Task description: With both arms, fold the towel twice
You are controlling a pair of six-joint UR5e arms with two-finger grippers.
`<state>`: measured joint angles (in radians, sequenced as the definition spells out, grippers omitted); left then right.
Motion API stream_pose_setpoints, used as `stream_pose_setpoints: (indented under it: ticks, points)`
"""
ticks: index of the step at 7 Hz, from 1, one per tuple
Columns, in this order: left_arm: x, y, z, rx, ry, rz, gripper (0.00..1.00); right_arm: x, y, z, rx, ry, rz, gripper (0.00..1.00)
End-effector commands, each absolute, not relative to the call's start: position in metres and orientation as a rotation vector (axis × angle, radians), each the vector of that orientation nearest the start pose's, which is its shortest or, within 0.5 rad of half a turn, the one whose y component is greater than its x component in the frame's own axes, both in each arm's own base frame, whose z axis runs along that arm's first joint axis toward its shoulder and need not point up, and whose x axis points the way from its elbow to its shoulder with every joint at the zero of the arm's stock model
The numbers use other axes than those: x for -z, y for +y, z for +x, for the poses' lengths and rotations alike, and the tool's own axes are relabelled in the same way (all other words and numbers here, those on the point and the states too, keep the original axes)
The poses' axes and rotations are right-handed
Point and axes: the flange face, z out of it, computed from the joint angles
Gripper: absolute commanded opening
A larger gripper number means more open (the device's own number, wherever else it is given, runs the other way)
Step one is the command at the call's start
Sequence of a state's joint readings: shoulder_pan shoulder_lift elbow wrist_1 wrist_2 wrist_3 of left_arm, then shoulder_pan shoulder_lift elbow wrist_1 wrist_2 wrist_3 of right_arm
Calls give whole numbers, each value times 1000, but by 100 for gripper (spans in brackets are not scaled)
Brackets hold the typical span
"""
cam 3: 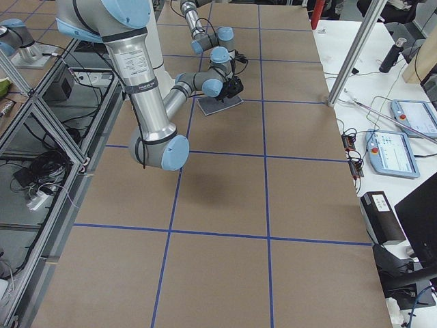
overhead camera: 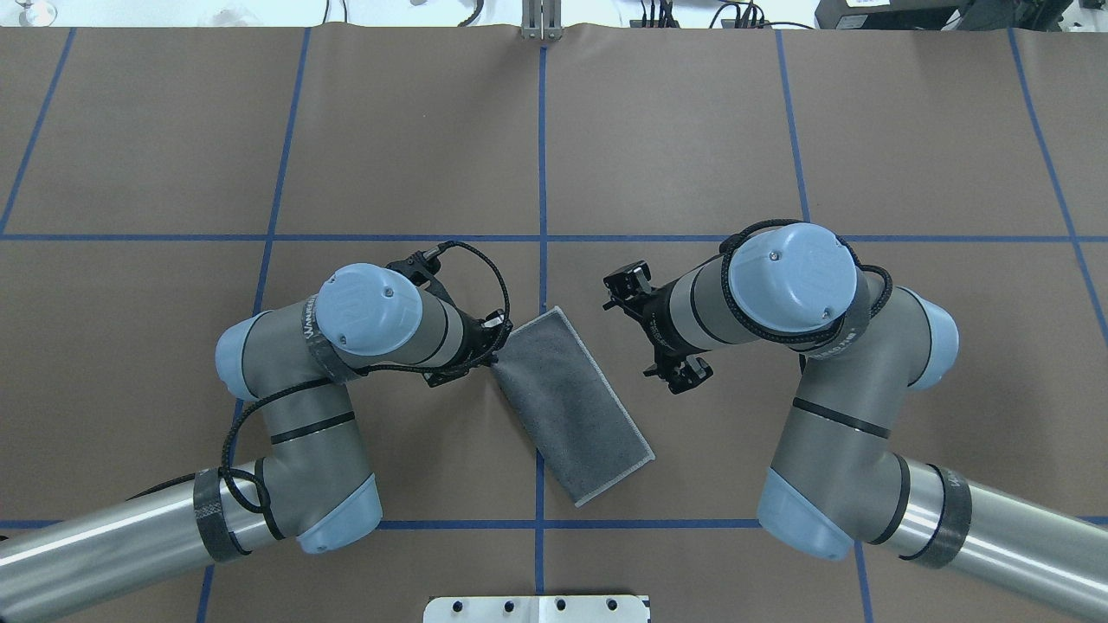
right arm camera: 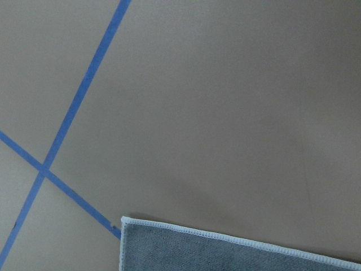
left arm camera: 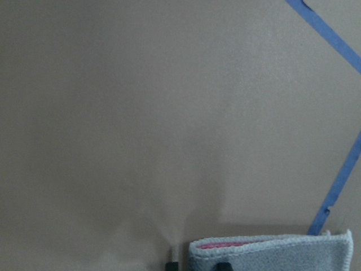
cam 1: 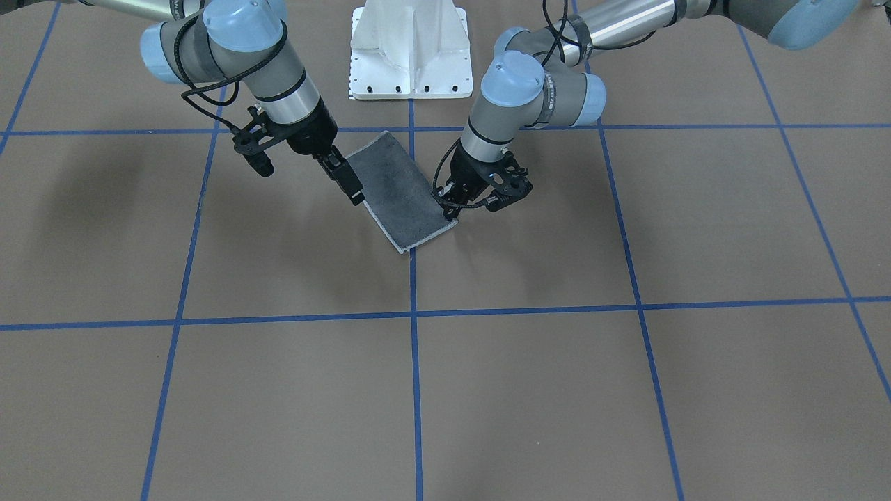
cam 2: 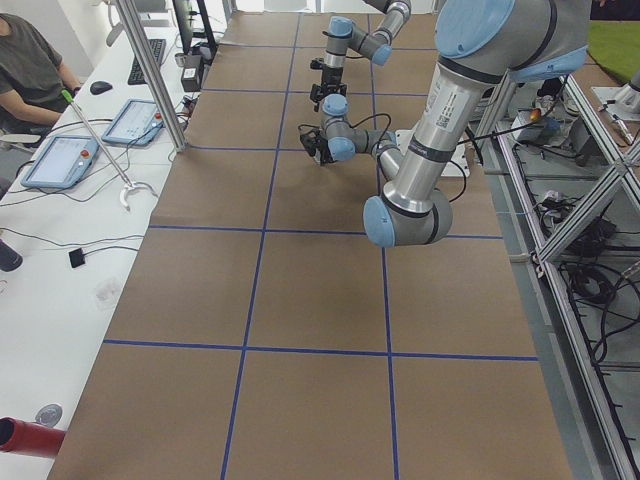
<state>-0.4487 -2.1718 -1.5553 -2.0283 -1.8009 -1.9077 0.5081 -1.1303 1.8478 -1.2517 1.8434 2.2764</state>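
Note:
The towel (cam 1: 400, 188) lies flat on the table, folded to a narrow rectangle, dark grey face up with a light hem. It also shows in the overhead view (overhead camera: 571, 407). My left gripper (cam 1: 451, 209) is low at the towel's corner on that side. In the left wrist view the towel's end (left arm camera: 271, 254) shows pink between its layers, with two dark fingertips (left arm camera: 172, 264) apart at the bottom edge. My right gripper (cam 1: 355, 195) points down at the towel's opposite long edge; its jaws stand wide open. The right wrist view shows only a towel corner (right arm camera: 225, 254).
The white pedestal base (cam 1: 411, 49) stands just behind the towel. Blue tape lines (cam 1: 412, 306) cross the brown table. At the far table end in the exterior left view, a person sits at a side desk with tablets (cam 2: 60, 160).

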Motion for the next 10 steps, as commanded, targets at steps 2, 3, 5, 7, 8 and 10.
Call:
stream_pose_setpoints:
  ticks: [2,3,5,7,8,10]
  points:
    - [-248,-405,583,587,1092,-152,0,-252,-389,-480,-951,-1043,-369,100]
    - [-252,-423,578,602,1089,-132,0,-252,-389,-479,-950,-1045,-369,100]
    - [-249,-477,574,631,1185,-78,0,-254,-390,-478,-953,-1042,-366,100]
    - [-243,-524,588,659,1217,-51,0,-252,-389,-478,-952,-1045,-366,100]
    - [-234,-538,581,671,1226,-39,9,-251,-389,-478,-952,-1047,-367,100]
    - [-230,-545,572,618,1232,0,70,-249,-389,-478,-951,-1050,-367,100]
